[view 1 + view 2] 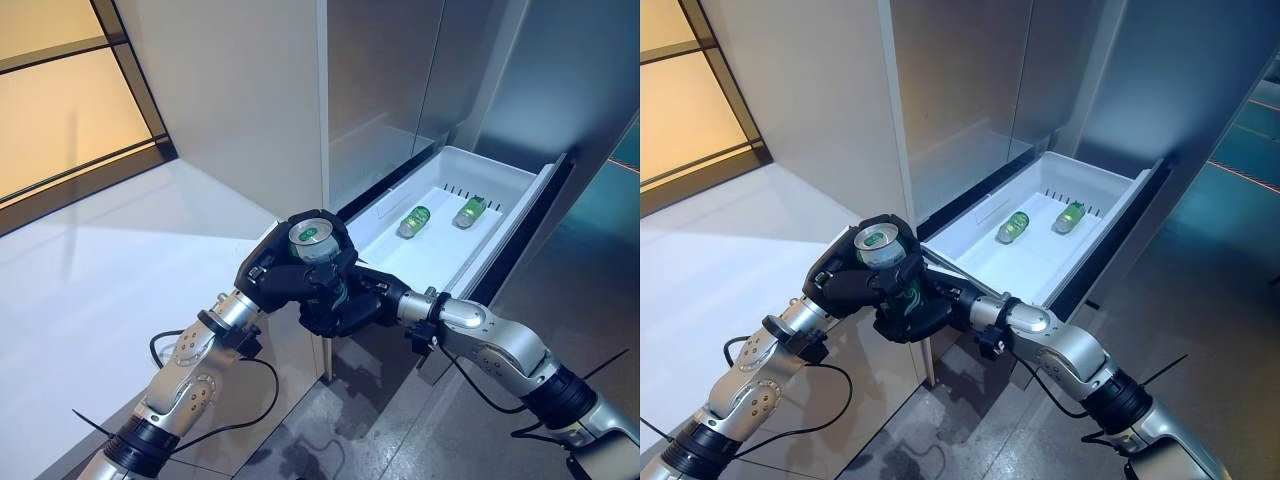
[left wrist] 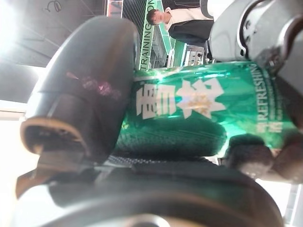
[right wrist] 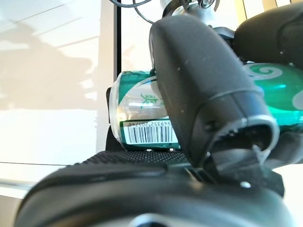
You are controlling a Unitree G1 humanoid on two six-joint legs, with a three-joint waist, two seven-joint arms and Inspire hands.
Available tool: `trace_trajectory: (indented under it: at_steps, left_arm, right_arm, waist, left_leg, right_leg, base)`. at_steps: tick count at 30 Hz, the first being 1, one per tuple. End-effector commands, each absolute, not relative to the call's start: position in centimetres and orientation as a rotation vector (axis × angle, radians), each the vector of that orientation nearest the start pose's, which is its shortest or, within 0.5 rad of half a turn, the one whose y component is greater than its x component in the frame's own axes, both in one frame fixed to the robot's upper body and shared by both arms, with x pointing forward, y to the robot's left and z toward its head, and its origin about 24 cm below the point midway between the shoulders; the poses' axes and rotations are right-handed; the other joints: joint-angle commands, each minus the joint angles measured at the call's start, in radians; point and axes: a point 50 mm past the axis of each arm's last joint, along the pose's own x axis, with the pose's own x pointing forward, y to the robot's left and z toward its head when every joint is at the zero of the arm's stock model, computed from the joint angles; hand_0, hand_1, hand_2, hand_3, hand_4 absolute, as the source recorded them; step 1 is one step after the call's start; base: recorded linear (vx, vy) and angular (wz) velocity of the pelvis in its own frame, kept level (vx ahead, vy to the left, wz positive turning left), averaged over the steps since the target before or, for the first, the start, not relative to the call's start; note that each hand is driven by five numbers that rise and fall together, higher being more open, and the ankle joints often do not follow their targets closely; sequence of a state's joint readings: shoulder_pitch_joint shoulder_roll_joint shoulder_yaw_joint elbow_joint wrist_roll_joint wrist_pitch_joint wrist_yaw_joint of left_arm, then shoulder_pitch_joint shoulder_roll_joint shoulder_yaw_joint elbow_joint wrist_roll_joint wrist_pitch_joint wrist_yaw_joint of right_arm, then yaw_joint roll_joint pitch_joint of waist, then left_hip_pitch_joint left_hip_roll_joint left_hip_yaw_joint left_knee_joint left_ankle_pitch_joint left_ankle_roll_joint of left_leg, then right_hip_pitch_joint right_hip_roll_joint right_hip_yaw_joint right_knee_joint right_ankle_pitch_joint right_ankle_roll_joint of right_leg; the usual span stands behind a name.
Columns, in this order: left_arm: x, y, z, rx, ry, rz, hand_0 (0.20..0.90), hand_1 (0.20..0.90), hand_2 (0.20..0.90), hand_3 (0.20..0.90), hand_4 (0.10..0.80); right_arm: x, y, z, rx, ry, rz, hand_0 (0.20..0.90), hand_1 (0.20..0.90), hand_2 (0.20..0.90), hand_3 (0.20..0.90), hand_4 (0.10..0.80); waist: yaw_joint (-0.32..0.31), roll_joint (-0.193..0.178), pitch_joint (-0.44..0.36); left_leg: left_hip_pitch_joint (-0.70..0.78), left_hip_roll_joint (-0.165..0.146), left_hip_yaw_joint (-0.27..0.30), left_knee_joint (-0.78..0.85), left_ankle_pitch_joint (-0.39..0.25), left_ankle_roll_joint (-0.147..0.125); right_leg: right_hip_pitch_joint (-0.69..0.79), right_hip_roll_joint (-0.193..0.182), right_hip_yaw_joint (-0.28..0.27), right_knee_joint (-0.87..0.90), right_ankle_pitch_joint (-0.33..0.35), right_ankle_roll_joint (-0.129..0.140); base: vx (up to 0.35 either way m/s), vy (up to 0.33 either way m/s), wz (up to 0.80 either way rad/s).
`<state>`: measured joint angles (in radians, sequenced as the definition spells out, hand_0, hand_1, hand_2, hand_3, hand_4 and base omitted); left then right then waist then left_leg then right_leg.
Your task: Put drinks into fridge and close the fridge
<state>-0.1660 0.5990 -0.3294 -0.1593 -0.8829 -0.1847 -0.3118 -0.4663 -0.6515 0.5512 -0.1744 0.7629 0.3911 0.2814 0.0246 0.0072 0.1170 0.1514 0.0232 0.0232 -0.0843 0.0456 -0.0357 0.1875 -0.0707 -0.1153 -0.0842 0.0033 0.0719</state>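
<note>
The left hand (image 1: 285,272) has its fingers and thumb curled round a green can (image 1: 313,238), which stands upright — long axis vertical, silver top with its pull tab facing up toward the head camera. The left wrist view shows the thumb (image 2: 80,104) pressed over the can's printed side, with the fingers wrapped on the far side. The right hand (image 1: 350,305) meets the same can from the opposite side, lower down; its wrist view shows the thumb (image 3: 203,85) laid across the can's body near the barcode, so both hands are clamped on it at once. The left arm comes up from the lower left, elbow bent, wrist raised; the right arm reaches in from the lower right, nearly level, its forearm stretched toward the left hand. The can is held in the air just in front of the near corner of the open fridge drawer (image 1: 395,205), not yet over it.

Inside that white drawer two more green cans lie on their sides — one (image 1: 413,221) nearer the middle, the other (image 1: 468,211) beside it toward the drawer's front, apart from each other. The drawer juts from the grey fridge (image 1: 390,90); a white cabinet panel (image 1: 230,90) stands to its left.
</note>
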Motion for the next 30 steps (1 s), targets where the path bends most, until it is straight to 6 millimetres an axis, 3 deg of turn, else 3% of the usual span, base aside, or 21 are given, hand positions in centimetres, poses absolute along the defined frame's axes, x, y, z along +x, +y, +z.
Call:
trace_trajectory:
  at_steps: [1,12,21,25,29,30]
  left_arm:
    - [26.2,13.8,19.5,-0.056,-0.724,-0.713,0.9,0.9,0.9,0.9,0.8]
    - [26.3,15.4,18.9,-0.029,-0.71,-0.566,0.9,0.9,0.9,0.9,0.8]
    - [27.1,16.7,16.3,-0.023,-0.561,-0.479,0.9,0.9,0.9,0.9,0.8]
    - [27.6,16.6,12.7,0.009,-0.368,-0.479,0.9,0.9,0.9,0.9,0.8]
    - [27.7,16.7,8.8,-0.089,-0.166,-0.451,0.9,0.9,0.9,0.9,0.8]
    - [27.3,16.6,6.3,-0.107,-0.068,-0.438,0.9,0.9,0.9,0.9,0.8]
  right_arm:
    - [28.8,-8.1,17.2,0.12,-0.099,0.884,0.3,0.3,0.3,0.2,0.1]
    - [29.9,-9.6,18.2,0.109,-0.171,0.749,0.3,0.3,0.3,0.2,0.1]
    - [31.7,-11.9,18.4,0.118,-0.189,0.568,0.3,0.3,0.3,0.2,0.1]
    - [32.7,-12.9,18.8,0.124,-0.201,0.495,0.3,0.3,0.3,0.2,0.1]
    - [33.7,-14.0,19.1,0.147,-0.213,0.429,0.3,0.3,0.3,0.2,0.1]
    - [34.3,-14.6,19.5,0.161,-0.225,0.384,0.3,0.3,0.3,0.2,0.1]
  waist:
    - [0.01,-0.021,-0.075]
    - [0.026,-0.022,-0.074]
    - [0.046,-0.024,-0.066]
    - [0.054,-0.022,-0.062]
    - [0.062,-0.021,-0.06]
    - [0.069,-0.022,-0.058]
  left_leg:
    - [0.005,-0.089,-0.024,0.029,-0.094,0.051]
    - [0.0,-0.092,-0.039,0.039,-0.097,0.05]
    - [-0.003,-0.093,-0.051,0.048,-0.1,0.049]
    - [0.009,-0.093,-0.055,0.047,-0.11,0.049]
    - [0.006,-0.095,-0.055,0.058,-0.116,0.047]
    - [0.004,-0.096,-0.055,0.066,-0.119,0.047]
  right_leg:
    - [-0.05,0.067,0.012,0.064,-0.056,-0.008]
    - [-0.049,0.063,0.001,0.068,-0.059,-0.008]
    - [-0.044,0.059,-0.022,0.074,-0.062,-0.01]
    - [-0.032,0.058,-0.034,0.074,-0.073,-0.008]
    - [-0.031,0.055,-0.041,0.075,-0.073,-0.008]
    - [-0.03,0.054,-0.044,0.076,-0.072,-0.01]
  base:
    - [0.0,0.0,0.0]
    - [0.0,0.0,0.0]
    - [0.0,-0.002,0.02]
    - [0.013,0.005,0.04]
    - [-0.007,0.006,0.07]
    - [0.004,0.009,0.14]
